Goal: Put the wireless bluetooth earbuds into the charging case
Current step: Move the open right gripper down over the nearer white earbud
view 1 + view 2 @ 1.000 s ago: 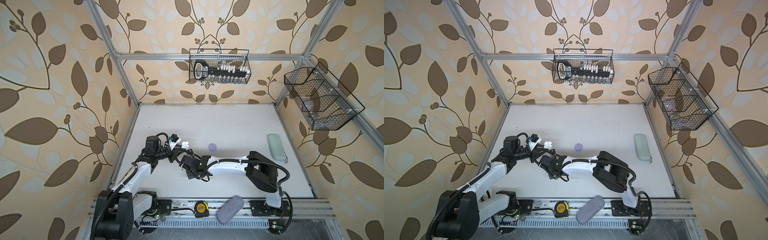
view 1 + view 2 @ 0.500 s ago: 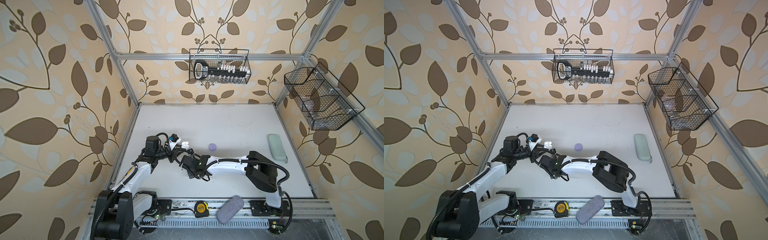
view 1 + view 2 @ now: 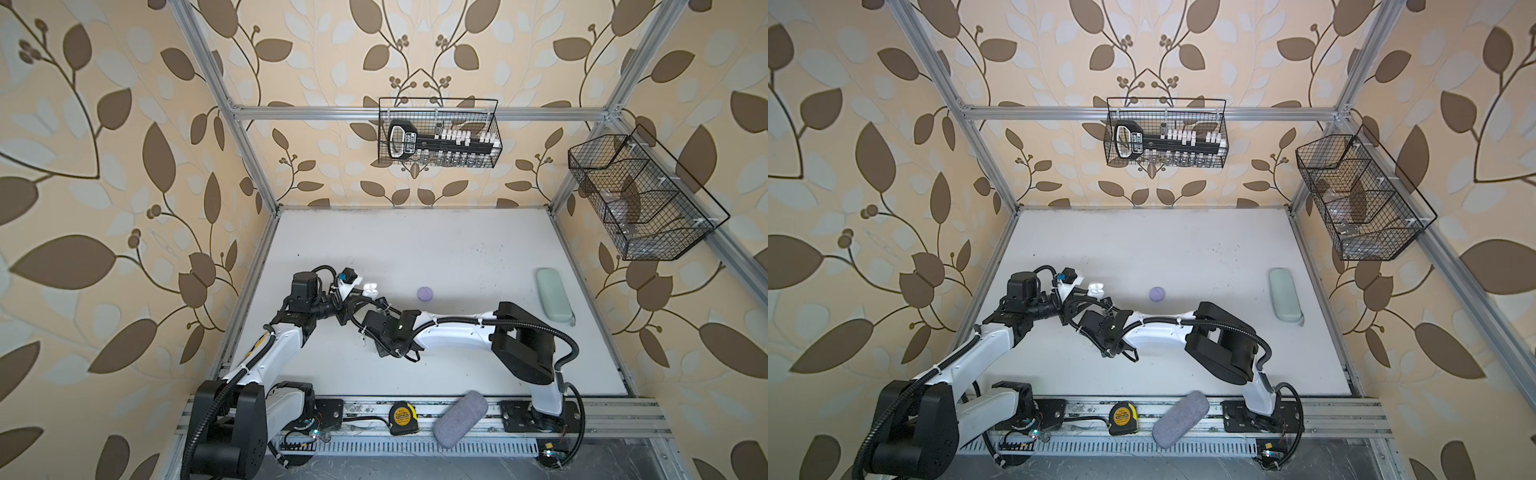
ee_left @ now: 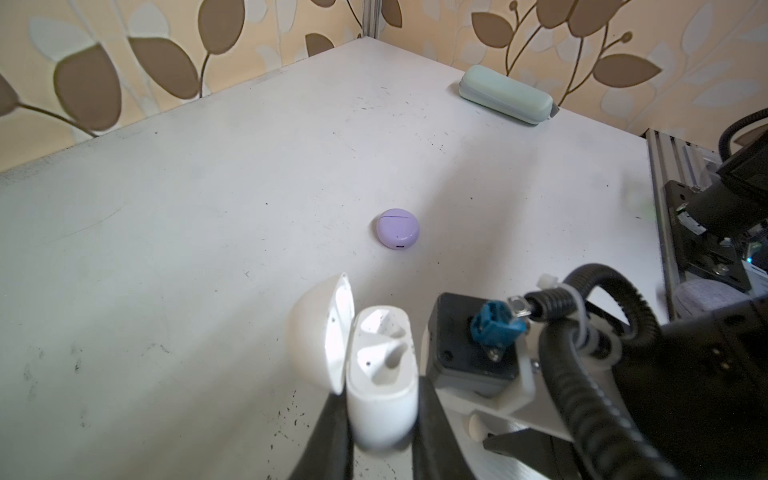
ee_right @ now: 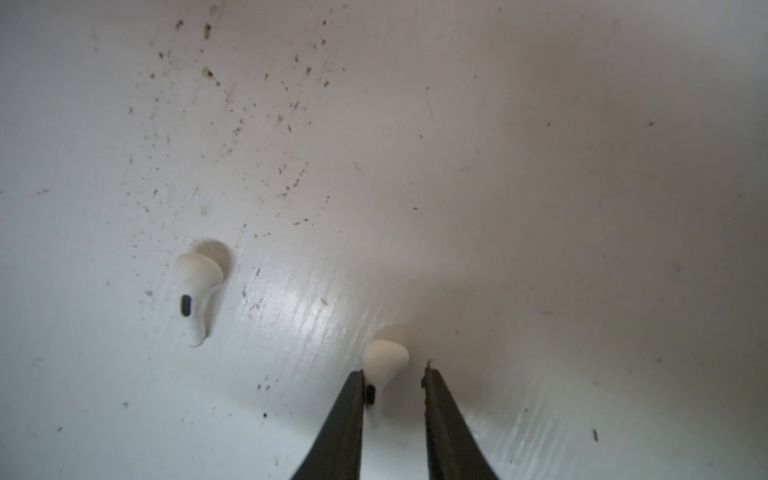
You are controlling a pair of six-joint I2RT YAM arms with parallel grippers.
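White right arm (image 3: 453,332) reaches left, gripper (image 5: 393,372) straddling earbud (image 5: 384,357).

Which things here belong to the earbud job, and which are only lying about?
Job: open white case; two white earbuds.
Lying about: closed lavender case; mint case; grey pouch; tape measure; two wire baskets.

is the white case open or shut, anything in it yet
Open and empty: the white case has its lid swung back and both wells bare in the left wrist view.
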